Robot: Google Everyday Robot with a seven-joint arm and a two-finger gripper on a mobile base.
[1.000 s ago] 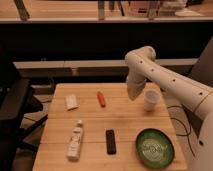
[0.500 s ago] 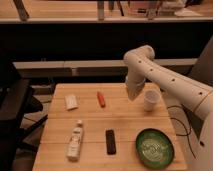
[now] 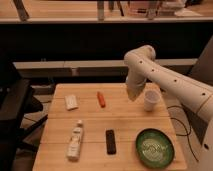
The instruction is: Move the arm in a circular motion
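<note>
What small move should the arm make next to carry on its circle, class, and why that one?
Probably a gentle sweep left, away from the white cup. The arm hangs over the table's far right part, its hand pointing down close beside the cup, while the carrot lies further left, so curving that way looks least likely to knock anything.

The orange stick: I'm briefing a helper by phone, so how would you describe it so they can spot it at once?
On the wooden table, look at the far half, left of the white arm, whose claw hangs near the cup. The orange stick lies there, between the white packet and the cup. It is the only orange thing on the table.
</note>
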